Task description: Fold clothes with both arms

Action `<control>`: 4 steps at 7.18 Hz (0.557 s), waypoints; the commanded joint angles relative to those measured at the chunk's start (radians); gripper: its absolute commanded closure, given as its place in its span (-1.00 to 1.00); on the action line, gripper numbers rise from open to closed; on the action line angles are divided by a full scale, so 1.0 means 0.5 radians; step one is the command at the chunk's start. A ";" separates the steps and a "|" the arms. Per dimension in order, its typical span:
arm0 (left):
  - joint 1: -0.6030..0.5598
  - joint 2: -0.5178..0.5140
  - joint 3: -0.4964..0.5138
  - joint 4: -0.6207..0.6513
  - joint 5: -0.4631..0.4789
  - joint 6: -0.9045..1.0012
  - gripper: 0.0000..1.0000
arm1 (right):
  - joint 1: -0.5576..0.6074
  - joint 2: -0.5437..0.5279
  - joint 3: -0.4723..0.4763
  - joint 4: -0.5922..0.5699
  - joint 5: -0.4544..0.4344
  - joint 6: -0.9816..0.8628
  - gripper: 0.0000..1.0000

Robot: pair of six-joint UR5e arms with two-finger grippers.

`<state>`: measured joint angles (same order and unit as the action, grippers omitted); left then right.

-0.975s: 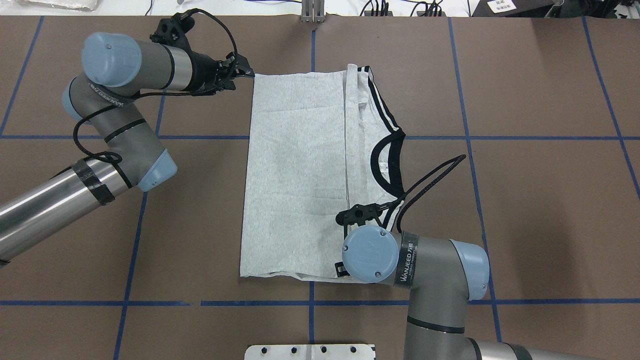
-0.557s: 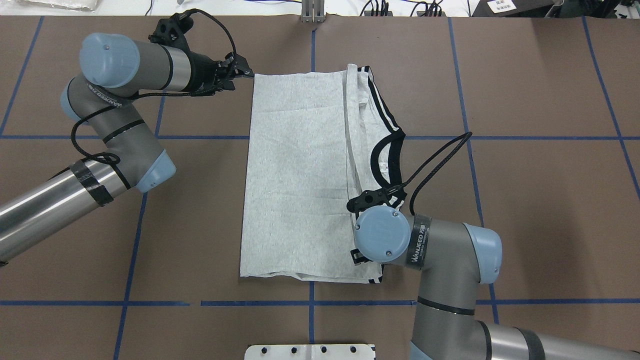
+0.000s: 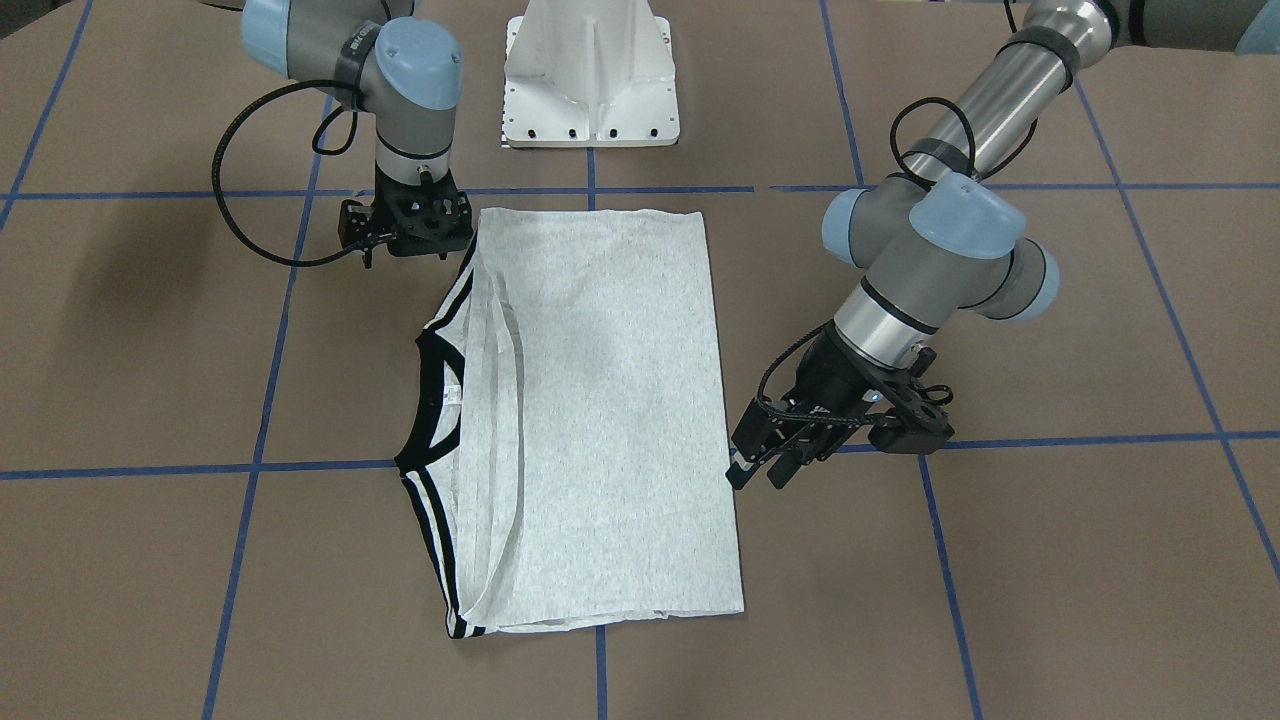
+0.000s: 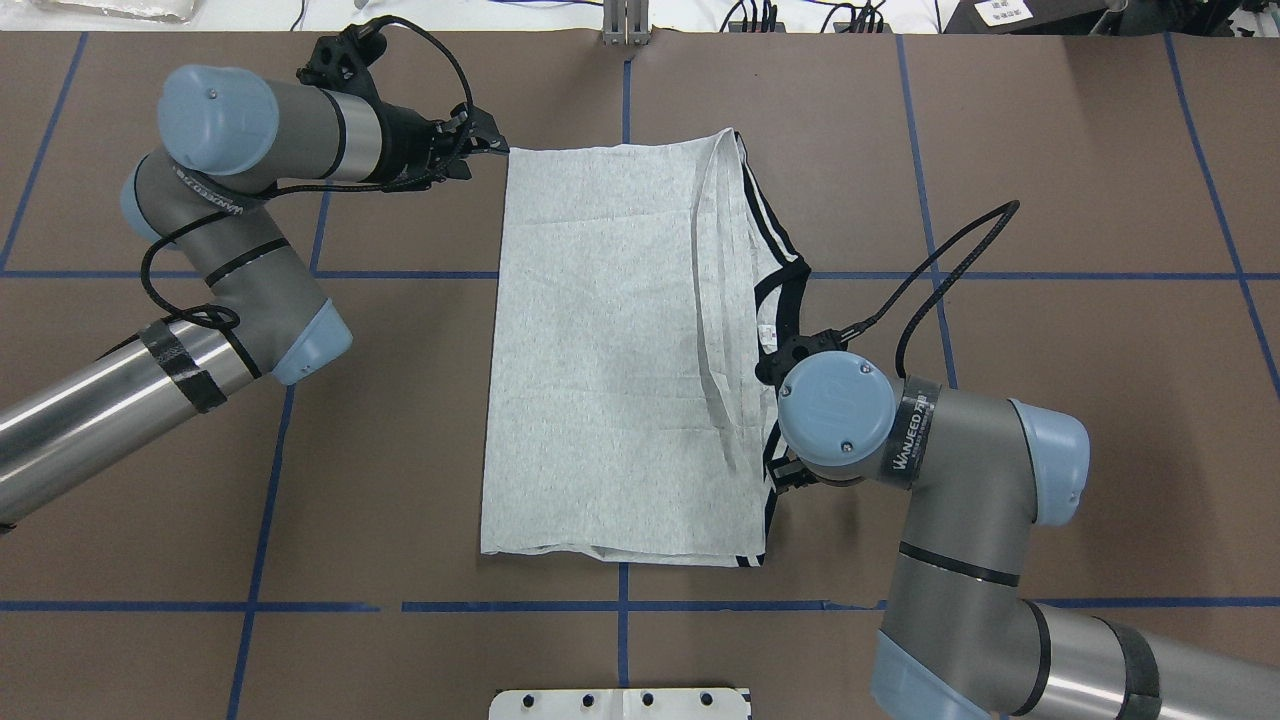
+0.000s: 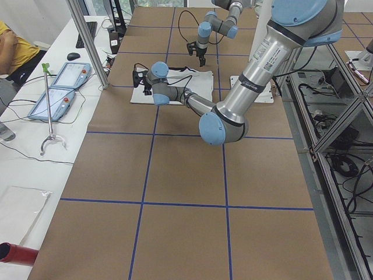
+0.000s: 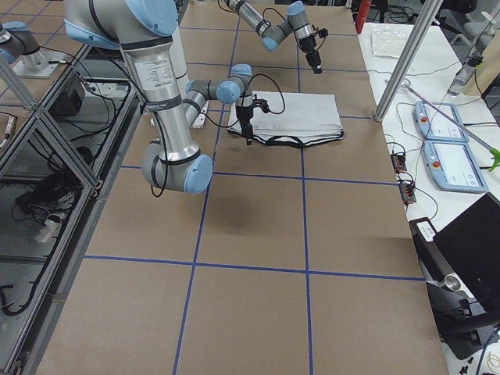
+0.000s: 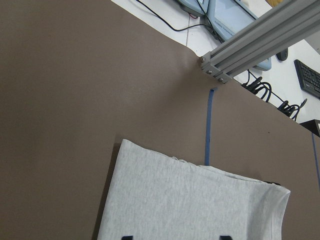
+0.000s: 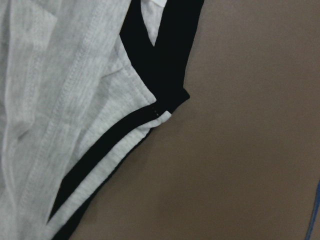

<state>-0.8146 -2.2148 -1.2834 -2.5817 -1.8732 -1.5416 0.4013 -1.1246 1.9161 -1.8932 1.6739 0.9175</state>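
Left gripper (image 3: 762, 468), fingers spread, hovers at the T-shirt's (image 3: 600, 400) folded-edge corner; right gripper (image 3: 405, 238) hangs over its striped shoulder, spread or not I cannot tell.

Brown, seemingly paper-covered table (image 4: 1100, 150), blue tape grid (image 4: 1100, 275), folded grey T-shirt (image 4: 600, 350) flat

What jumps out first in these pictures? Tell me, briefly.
A grey T-shirt with a black collar lies folded crosswise on the brown, blue-taped table. The left claw hovers open by its far folded-edge corner; the right claw hangs at the striped shoulder edge nearest the robot.
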 commanded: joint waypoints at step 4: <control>0.003 0.140 -0.169 0.000 -0.021 -0.003 -0.31 | 0.155 0.472 -0.557 0.251 0.006 0.033 -1.00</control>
<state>-0.8136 -2.1732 -1.3346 -2.5817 -1.8764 -1.5432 0.4717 -0.9479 1.7489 -1.8431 1.6767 0.9290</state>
